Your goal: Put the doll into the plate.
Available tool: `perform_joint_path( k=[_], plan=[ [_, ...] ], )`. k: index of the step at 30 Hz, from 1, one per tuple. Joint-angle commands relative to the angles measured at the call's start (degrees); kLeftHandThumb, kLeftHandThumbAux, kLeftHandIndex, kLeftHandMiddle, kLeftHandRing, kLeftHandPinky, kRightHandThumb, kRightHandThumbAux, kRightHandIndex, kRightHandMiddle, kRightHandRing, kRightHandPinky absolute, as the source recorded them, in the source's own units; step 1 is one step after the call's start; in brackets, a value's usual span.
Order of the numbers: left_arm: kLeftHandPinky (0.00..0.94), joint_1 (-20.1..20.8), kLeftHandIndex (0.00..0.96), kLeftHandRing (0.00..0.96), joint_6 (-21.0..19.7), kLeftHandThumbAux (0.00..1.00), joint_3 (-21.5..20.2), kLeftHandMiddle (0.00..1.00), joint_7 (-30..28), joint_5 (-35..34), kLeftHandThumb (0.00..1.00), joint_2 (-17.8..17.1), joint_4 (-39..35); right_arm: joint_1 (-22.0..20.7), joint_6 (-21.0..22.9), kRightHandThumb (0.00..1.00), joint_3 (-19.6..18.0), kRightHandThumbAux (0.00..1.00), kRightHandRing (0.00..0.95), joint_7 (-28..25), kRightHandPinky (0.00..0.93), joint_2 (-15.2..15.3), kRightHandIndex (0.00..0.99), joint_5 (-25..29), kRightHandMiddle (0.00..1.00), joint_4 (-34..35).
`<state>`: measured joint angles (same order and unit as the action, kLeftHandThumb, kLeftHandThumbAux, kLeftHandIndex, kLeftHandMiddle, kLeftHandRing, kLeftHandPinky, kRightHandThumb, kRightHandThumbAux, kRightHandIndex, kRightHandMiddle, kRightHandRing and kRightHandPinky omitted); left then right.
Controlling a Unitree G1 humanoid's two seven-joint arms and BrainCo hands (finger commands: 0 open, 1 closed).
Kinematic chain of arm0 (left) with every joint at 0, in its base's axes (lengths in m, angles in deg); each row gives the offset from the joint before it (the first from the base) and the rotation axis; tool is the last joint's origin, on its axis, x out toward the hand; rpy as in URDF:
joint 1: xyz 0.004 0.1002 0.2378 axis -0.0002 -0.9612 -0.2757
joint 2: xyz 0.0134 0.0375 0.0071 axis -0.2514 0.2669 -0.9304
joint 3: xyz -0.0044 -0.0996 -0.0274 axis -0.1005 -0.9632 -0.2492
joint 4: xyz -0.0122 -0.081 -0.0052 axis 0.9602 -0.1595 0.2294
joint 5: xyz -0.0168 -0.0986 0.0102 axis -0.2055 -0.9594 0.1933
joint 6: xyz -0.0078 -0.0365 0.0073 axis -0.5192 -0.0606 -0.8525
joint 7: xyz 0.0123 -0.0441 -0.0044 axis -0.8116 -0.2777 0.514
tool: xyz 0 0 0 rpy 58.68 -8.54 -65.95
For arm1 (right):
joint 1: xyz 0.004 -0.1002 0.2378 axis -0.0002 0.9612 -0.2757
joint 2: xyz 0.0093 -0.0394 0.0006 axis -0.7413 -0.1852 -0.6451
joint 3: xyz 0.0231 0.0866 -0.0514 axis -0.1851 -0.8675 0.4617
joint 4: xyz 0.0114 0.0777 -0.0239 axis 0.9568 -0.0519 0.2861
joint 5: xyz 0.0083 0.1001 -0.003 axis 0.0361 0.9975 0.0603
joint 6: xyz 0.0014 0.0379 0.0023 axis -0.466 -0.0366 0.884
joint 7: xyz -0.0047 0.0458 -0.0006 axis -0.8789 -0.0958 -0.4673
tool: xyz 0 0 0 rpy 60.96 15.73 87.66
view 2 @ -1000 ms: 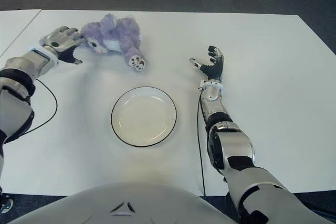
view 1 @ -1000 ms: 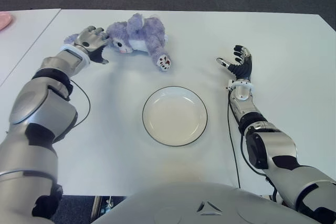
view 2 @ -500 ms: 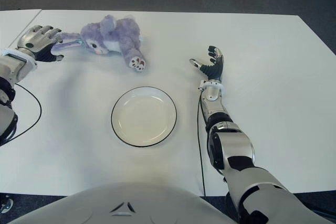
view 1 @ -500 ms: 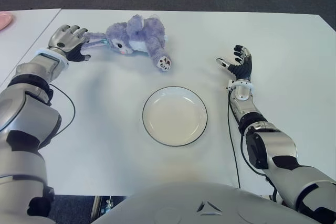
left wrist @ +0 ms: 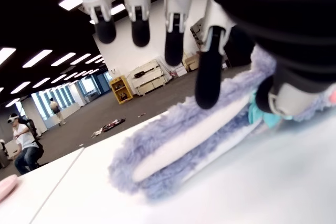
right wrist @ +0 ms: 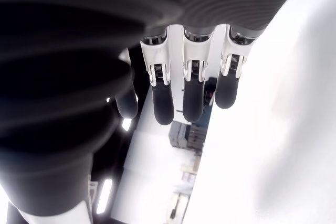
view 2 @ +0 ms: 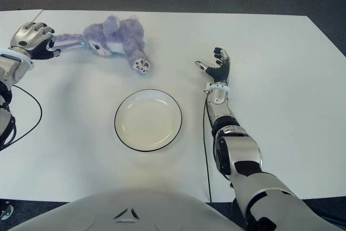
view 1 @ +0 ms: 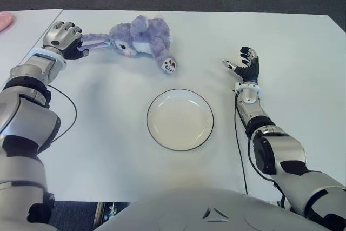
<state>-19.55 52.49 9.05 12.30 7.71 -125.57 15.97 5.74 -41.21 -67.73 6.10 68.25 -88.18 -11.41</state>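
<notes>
Tracked the left hand (view 1: 64,37) out toward the table's left edge, well away from where it sat a second ago against the head of the fluffy lilac plush rabbit doll (view 1: 141,39). Left the doll itself where it was, lying on its side at the far part of the white table (view 1: 108,133), beyond the round white plate with the thin dark rim (view 1: 180,120) and well apart from it. Uncovered two long lilac ears (left wrist: 184,145) in the retreat, already stretched flat on the table from the doll's head toward the hand. Caught, in the left wrist view, the fingers (left wrist: 203,77) half curled and hanging above those ears, not closed round them; found the thumb low beside them, contact too hard to call. Judged no grasp made. Found the plate bare, so nothing of the task done yet. Read the retreat as setting up a pinch on an ear tip, or a fresh approach; needed next a real closing of fingers on ear or body before any lift toward the plate. Spotted the right hand (view 1: 246,64) to the right of the plate, palm facing left, fingers spread, holding nothing, unchanged all the while.
</notes>
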Motion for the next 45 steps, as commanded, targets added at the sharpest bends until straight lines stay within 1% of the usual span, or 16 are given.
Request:
perform_joint_path(
  k=[1, 2, 8, 12, 14, 18, 23, 27, 31, 38, 45],
  plan=[
    [0.043, 2.6, 0.487, 0.130, -0.9, 0.412, -0.7, 0.231, -0.2, -0.8, 0.436, 4.2, -0.3, 13.8, 8.3, 0.000, 0.5, 0.862, 0.215, -1.6, 0.210, -4.9, 0.219, -0.7, 0.253, -9.1],
    [0.045, 2.9, 0.442, 0.132, -1.0, 0.405, -0.7, 0.230, -0.1, -0.6, 0.427, 4.4, -0.3, 13.8, 8.3, 0.000, 0.5, 0.864, 0.216, -1.5, 0.211, -4.9, 0.219, -0.7, 0.253, -9.1],
    [0.043, 4.7, 0.290, 0.133, -3.1, 0.376, -1.3, 0.202, -1.3, -1.2, 0.379, 7.6, 0.2, 13.7, 8.0, 0.000, 0.4, 0.877, 0.222, -1.4, 0.215, -5.0, 0.219, -0.6, 0.258, -9.1],
    [0.036, 5.3, 0.230, 0.126, -3.4, 0.363, -2.1, 0.177, -1.8, -1.9, 0.361, 9.2, 0.4, 13.8, 7.9, 0.000, 0.5, 0.880, 0.225, -1.3, 0.210, -5.1, 0.221, -0.7, 0.260, -9.0],
    [0.026, 5.7, 0.182, 0.119, -3.5, 0.356, -2.6, 0.148, -2.2, -2.3, 0.355, 10.0, 0.4, 13.9, 7.9, 0.000, 0.6, 0.886, 0.225, -1.3, 0.204, -5.2, 0.225, -0.8, 0.262, -9.0],
    [0.009, 6.6, 0.115, 0.121, -3.4, 0.353, -3.9, 0.094, -3.0, -3.4, 0.364, 11.8, 0.4, 14.0, 8.0, 0.000, 0.6, 0.893, 0.224, -1.0, 0.197, -5.2, 0.233, -0.8, 0.262, -9.0],
    [0.001, 8.0, 0.036, 0.160, -3.4, 0.347, -5.3, 0.031, -4.7, -4.7, 0.404, 13.6, 0.4, 14.1, 7.8, 0.000, 0.5, 0.899, 0.224, -1.3, 0.210, -5.3, 0.224, -0.6, 0.260, -9.0],
    [0.000, 8.6, 0.009, 0.172, -3.2, 0.337, -5.7, 0.008, -5.3, -5.1, 0.425, 14.3, 0.2, 14.2, 7.6, 0.000, 0.5, 0.909, 0.223, -1.0, 0.207, -5.4, 0.224, -0.6, 0.258, -9.0],
    [0.000, 9.0, 0.001, 0.154, -3.0, 0.323, -6.0, 0.001, -5.6, -5.5, 0.430, 14.9, 0.2, 14.3, 7.5, 0.000, 0.7, 0.921, 0.223, -0.7, 0.210, -5.5, 0.229, -0.8, 0.256, -8.9],
    [0.000, 10.5, 0.000, 0.132, -1.0, 0.311, -6.3, 0.000, -4.2, -6.3, 0.413, 17.1, -0.3, 14.4, 7.2, 0.000, 1.1, 0.921, 0.228, -0.2, 0.226, -5.7, 0.234, -1.2, 0.260, -8.9],
    [0.000, 9.8, 0.000, 0.110, 0.6, 0.280, -7.6, 0.000, -2.9, -7.6, 0.429, 17.8, -0.4, 14.3, 7.4, 0.000, 1.1, 0.907, 0.229, -0.5, 0.225, -5.7, 0.235, -1.1, 0.261, -8.9]
  ],
)
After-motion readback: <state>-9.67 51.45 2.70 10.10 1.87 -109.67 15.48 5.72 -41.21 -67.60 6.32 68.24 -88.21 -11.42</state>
